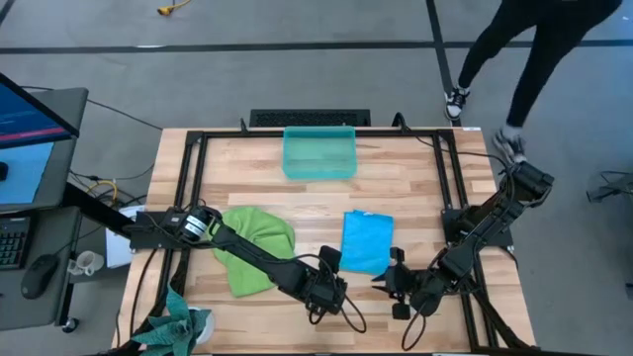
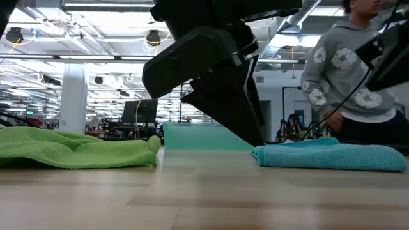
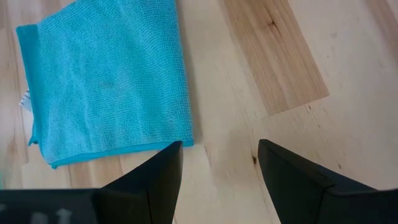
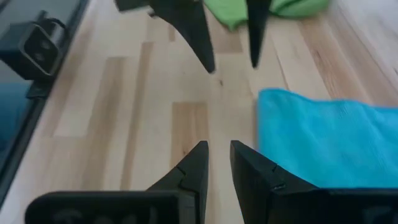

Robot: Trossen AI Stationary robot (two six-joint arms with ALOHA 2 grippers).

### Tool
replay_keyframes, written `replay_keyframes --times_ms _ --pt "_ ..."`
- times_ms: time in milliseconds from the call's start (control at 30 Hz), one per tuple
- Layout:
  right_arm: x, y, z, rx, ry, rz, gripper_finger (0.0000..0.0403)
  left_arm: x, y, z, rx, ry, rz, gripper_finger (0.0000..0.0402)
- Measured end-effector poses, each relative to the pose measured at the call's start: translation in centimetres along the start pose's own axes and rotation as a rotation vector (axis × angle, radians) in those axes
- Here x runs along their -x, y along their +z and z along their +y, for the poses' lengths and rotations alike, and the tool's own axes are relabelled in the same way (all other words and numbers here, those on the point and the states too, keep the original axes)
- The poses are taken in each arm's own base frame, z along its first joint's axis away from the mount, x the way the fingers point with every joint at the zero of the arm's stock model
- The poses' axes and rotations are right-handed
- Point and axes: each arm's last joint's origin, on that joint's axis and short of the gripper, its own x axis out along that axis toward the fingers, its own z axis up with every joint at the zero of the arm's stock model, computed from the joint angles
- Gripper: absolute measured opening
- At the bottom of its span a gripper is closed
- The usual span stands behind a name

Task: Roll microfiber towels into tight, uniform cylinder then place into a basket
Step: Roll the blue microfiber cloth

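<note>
Lime green towel (image 1: 255, 246) was lying crumpled and unrolled way off to the outer side of the left gripper (image 1: 339, 289), partly under that arm's long forearm, so nowhere near the fingertips. That left gripper sat low over the bare wooden table (image 1: 415, 188) near the front edge, jaws half open with nothing between them, just plank showing in the gap. Its fingertips (image 3: 168, 163) were right by the near corner of the sky blue towel (image 1: 367, 240), one tip just beside the cloth's edge, though I couldn't say if it actually touched.

The blue towel itself was flat and folded, not rolled at all, sitting just ahead of both grippers and roughly between them. The right gripper (image 1: 388, 285) faced the left one from close range across a strip of bare wood, jaws pulled in to a narrow slot and holding nothing, blue cloth just off to one side of its tips. The teal basket (image 1: 319, 153) was well beyond both, toward the far edge. A person (image 2: 348, 76) in a grey hoodie stood past the table.
</note>
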Motion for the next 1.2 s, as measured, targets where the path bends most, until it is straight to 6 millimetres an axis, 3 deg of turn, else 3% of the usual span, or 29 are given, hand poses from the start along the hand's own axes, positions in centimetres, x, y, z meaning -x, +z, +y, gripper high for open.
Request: replay_keyframes --times_ms 300,1200 --pt "0.04 0.79 0.48 0.088 0.039 -0.073 0.0091 -0.04 0.02 0.1 0.022 0.002 -0.002 0.0203" --pt "0.04 0.8 0.5 0.078 0.043 -0.072 0.0108 -0.04 0.1 0.13 0.075 0.002 -0.008 0.0203"
